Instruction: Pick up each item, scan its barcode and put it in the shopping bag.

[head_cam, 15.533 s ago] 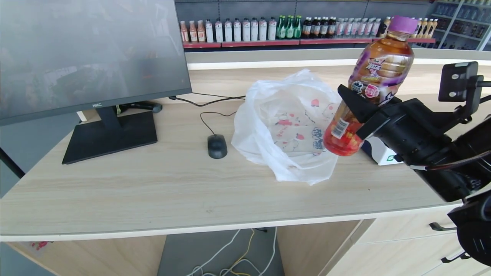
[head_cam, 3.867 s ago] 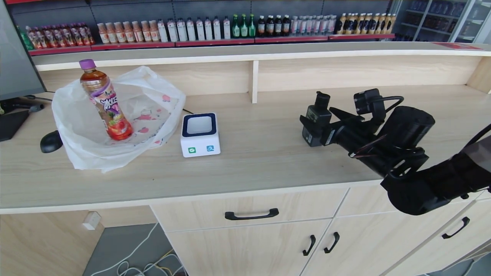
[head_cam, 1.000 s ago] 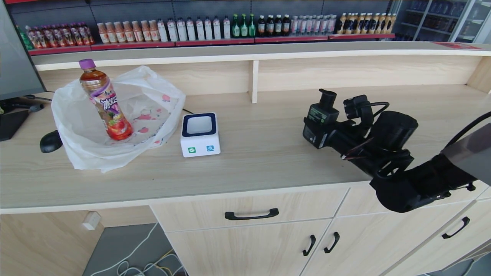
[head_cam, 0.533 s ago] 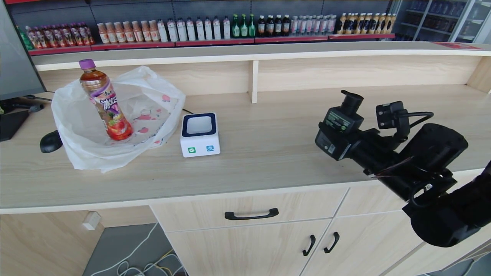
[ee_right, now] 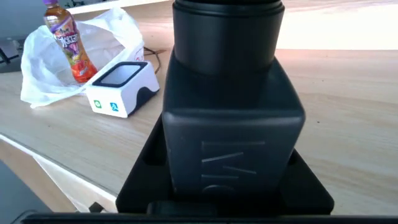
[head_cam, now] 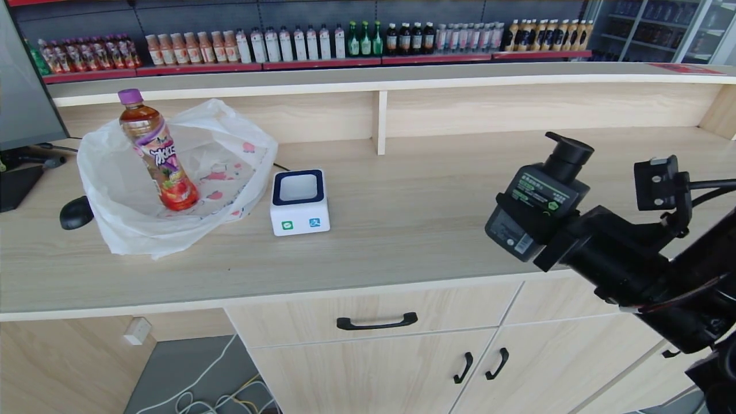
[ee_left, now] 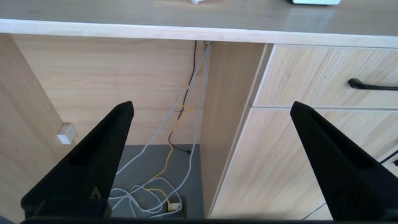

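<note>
Black bottle [head_cam: 541,191] lifted nearer, right hand [head_cam: 529,225] gripping it, left hand [ee_left: 211,111] spread

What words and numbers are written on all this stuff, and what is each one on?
Nothing can be read clearly.
Black bottle in the right gripper: green label and white barcode sticker, print too small.
Same bottle's side, right wrist view: raised letters, partly hidden.
Tea bottle in the shopping bag: big label lettering, too blurred.
Scanner: two small signs, green and blue, no words.
Shelf bottles: labels too small.
</note>
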You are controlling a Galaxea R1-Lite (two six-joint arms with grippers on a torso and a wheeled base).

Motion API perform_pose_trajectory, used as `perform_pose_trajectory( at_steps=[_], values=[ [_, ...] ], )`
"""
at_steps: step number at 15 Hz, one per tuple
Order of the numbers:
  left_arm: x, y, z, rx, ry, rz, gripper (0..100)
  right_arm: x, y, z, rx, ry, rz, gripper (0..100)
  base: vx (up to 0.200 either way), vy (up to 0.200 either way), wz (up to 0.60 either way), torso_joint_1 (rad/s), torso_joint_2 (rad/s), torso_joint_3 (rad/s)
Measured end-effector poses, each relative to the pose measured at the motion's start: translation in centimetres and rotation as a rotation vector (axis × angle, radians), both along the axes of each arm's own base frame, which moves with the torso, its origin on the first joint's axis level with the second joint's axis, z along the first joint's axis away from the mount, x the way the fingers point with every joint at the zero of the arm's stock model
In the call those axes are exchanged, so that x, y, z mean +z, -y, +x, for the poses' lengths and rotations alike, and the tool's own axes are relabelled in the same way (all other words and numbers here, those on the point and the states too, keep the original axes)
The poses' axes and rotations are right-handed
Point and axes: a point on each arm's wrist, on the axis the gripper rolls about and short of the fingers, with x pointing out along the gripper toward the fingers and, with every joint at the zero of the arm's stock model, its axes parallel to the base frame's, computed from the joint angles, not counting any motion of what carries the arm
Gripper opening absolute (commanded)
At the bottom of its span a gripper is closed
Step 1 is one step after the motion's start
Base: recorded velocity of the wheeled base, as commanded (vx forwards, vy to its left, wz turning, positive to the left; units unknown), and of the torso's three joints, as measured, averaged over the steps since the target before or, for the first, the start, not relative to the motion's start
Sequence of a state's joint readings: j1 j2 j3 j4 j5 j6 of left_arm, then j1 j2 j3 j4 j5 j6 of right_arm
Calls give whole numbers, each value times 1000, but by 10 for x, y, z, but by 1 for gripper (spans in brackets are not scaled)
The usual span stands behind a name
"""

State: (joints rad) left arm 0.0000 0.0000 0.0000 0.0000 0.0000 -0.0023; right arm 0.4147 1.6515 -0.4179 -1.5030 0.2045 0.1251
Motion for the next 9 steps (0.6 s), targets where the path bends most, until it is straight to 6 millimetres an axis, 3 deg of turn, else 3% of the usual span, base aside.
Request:
perform_pose_trajectory(
  at_steps=[4, 9],
  values=[
    [0, 0, 0, 0, 0, 0, 100, 12, -13, -34, 156, -48, 137, 0, 0, 0, 0, 0, 0, 0],
    [0, 0, 0, 0, 0, 0, 100, 23, -35, -52, 343, -108, 254, 0, 0, 0, 0, 0, 0, 0]
  ],
)
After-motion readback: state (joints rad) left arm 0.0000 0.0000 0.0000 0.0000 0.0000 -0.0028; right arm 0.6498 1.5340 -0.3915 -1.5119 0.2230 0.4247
